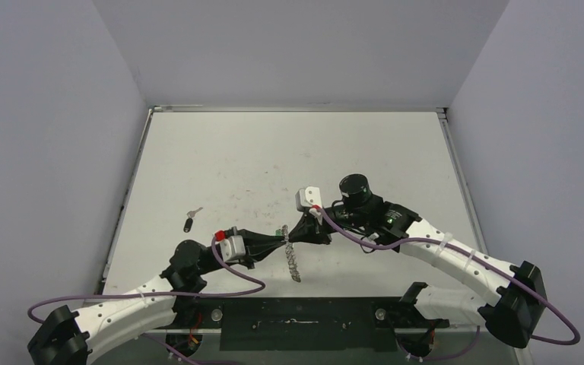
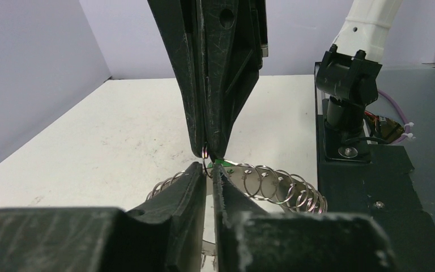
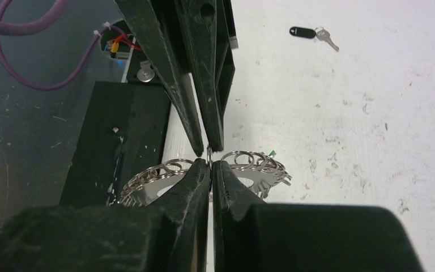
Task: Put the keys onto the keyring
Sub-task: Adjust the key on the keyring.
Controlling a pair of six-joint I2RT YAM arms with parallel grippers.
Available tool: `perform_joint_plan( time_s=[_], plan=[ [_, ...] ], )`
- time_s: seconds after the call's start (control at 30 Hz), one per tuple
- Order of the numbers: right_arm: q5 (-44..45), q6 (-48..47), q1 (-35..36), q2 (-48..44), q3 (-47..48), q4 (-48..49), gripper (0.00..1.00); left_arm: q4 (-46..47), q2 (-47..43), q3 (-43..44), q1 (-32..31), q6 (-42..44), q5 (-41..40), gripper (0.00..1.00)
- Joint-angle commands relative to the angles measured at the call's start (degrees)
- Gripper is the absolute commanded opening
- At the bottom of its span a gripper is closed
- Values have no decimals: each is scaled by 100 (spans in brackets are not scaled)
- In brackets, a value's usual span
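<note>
The keyring (image 1: 295, 268), a silver hoop rimmed with small wire loops, hangs edge-on above the table between the two arms. My left gripper (image 1: 280, 243) and right gripper (image 1: 293, 236) meet tip to tip at its top edge. Both are shut on one small loop of the rim, as the left wrist view (image 2: 208, 168) and right wrist view (image 3: 210, 164) show. The green-headed key (image 2: 222, 162) peeks out at the rim beside the fingertips. A silver key (image 3: 328, 39) with a black tag lies on the table, far left of the grippers.
The dark mounting plate (image 1: 304, 323) with both arm bases runs along the near table edge, just below the hanging hoop. Grey walls close in the white table (image 1: 289, 152) at the back and both sides. A purple cable (image 1: 236, 285) loops beside the left arm.
</note>
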Motion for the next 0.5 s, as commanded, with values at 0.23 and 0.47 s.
perform_joint_plan(
  time_s=[0.23, 0.47],
  plan=[
    [963, -296, 108, 371, 1284, -2108, 0, -1766, -725, 741, -23, 683, -256, 36],
    [1448, -34, 321, 775, 1966, -2803, 0, -2378, -560, 1065, -24, 847, -265, 46]
  ],
)
